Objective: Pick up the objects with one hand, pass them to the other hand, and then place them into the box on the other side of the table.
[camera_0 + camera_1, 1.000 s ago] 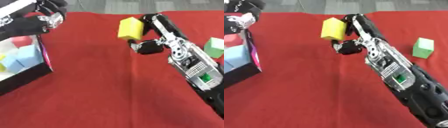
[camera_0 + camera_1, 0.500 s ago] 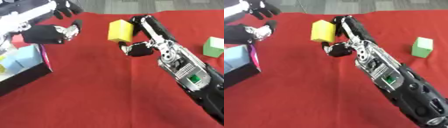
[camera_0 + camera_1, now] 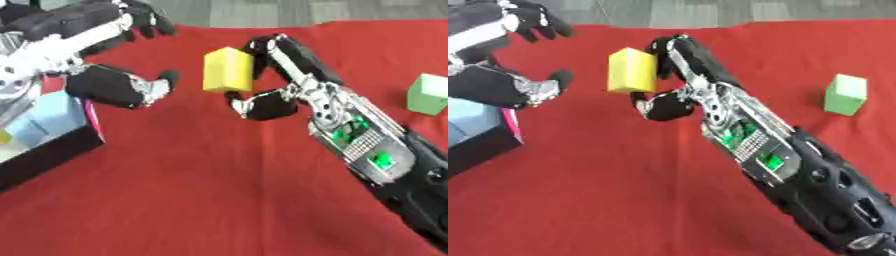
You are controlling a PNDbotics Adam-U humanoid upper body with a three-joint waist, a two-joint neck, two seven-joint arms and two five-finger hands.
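My right hand (image 3: 271, 80) holds a yellow block (image 3: 227, 70) above the red cloth, pinched between its fingers behind and its thumb below. My left hand (image 3: 118, 70) is open just left of the block, fingers spread above and thumb below, a small gap away from it. A green block (image 3: 429, 93) stands on the cloth at the far right. The black box (image 3: 44, 150) sits at the left edge with light blue blocks (image 3: 48, 117) inside.
A red cloth (image 3: 201, 190) covers the table. The box's pink outer wall (image 3: 92, 125) faces the middle. A grey floor shows beyond the table's far edge.
My right hand has carried the yellow block to the left. My left hand has come away from the box toward the block with its fingers still spread.
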